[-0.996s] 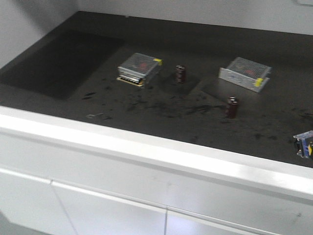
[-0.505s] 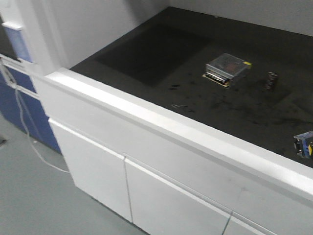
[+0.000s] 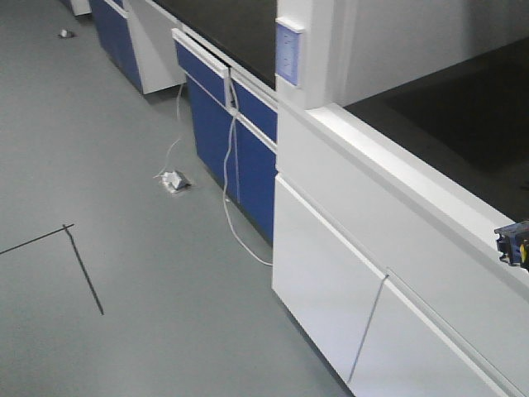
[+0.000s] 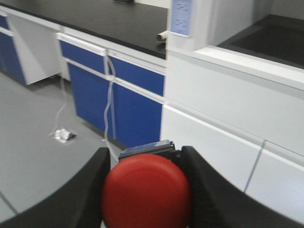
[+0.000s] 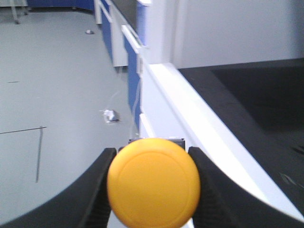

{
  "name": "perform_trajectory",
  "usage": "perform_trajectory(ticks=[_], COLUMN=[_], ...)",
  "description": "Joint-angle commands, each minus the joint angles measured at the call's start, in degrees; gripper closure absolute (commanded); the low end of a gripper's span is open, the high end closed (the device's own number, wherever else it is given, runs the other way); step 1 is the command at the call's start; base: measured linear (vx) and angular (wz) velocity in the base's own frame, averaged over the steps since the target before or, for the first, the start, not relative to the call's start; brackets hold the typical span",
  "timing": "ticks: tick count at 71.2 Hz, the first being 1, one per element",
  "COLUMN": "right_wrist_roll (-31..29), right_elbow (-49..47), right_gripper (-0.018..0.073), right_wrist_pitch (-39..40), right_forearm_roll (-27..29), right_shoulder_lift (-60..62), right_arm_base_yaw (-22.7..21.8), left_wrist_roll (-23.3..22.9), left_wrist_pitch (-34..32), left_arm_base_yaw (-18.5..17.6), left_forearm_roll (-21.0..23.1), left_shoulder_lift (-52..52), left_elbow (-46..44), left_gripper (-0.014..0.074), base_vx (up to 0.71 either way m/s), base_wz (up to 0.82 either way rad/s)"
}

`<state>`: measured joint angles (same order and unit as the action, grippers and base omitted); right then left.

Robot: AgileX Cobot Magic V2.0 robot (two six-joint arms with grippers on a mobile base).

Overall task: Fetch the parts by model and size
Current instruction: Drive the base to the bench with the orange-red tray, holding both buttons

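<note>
1. L gripper (image 4: 144, 151): black fingers close on either side of the red-cap switch (image 4: 146, 192), pinching it. The cap faces the wrist cam and hides the contact pts on the base.
2. R gripper (image 5: 151, 151): same setup. It's clamped round the yellow-cap switch (image 5: 153, 180), w/ only a sliver of base showing above the cap.
3. So both parts are in hand, up off any surface. Front cam shows only a blue/black bit at its right edge; can't tell what it is.
4. Risk: a part slips out. The caps are wider than the bases, so I can't confirm how much base the pads hold, and a jolt could twist one free.
5. Risk: snagging on the white cable (image 3: 227, 190) hanging from the blue cupboards (image 3: 215, 124) down to the floor, if the base passes close.
6. Risk: wheels hit the scrap (image 3: 173, 180) lying on the floor nr the cable.
7. Risk: clipping the white bench rim (image 5: 190, 114). It sits just beside the R arm's line, so a tight turn could knock the yellow part.
8. Writing: none legible. The bluish wall plate (image 4: 181, 16) has faint marks, too blurred to read. No print seen on either cap, no brand anywhere.
</note>
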<state>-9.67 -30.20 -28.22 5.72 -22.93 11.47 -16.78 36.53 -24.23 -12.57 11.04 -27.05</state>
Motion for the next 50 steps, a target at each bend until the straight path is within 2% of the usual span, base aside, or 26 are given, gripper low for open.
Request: perform_trajectory(ticks=[1, 22, 50], right_wrist_roll=[-0.5, -0.5, -0.5], right_elbow=[-1.7, -1.7, -1.7], right_gripper=[0.0564, 0.0564, 0.0564], right_wrist_pitch=[4.5, 4.4, 4.4], right_forearm_roll=[0.0, 0.0, 0.0], right_shoulder_lift=[-0.3, -0.3, -0.3], right_arm_base_yaw=[-0.2, -0.2, -0.2], left_wrist_roll=[-0.2, -0.2, -0.2], left_wrist_pitch=[-4.2, -4.2, -4.2], left_arm_base_yaw=[-0.2, -0.2, -0.2], left_forearm_roll=[-0.4, -0.4, -0.4], left_shoulder_lift=[0.6, 0.6, 0.6], left_elbow=[-1.4, -1.4, -1.4], left_gripper=[0.0603, 0.0603, 0.0603], base_vx=[0.03, 0.05, 0.1], base_wz=[0.55, 0.52, 0.7])
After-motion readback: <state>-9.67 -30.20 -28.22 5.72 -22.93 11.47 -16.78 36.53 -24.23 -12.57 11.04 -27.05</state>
